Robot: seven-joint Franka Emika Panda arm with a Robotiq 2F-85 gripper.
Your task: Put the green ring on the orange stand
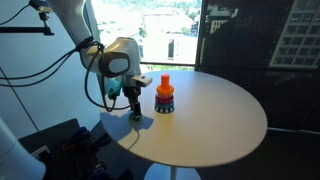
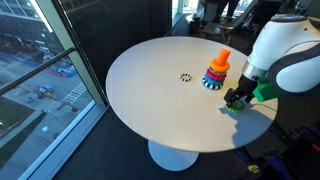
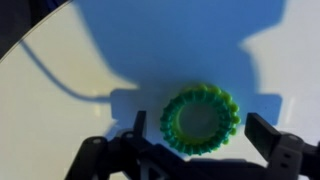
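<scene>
The green ring [image 3: 201,119] lies flat on the white round table [image 3: 60,110], between my gripper's [image 3: 200,140] two open fingers in the wrist view. The fingers stand on either side of the ring without touching it. In both exterior views my gripper [image 1: 133,107] [image 2: 236,100] hangs low over the table's edge region, beside the orange stand [image 1: 164,86] [image 2: 222,60]. The stand is an orange peg that carries several stacked coloured rings [image 1: 164,100] [image 2: 215,76]. The green ring is barely visible under my gripper in an exterior view [image 2: 232,110].
The round table [image 1: 220,115] [image 2: 150,90] stands on a pedestal beside large windows. A small black-and-white ring [image 2: 185,77] sits near the table's middle. The table edge is close to my gripper.
</scene>
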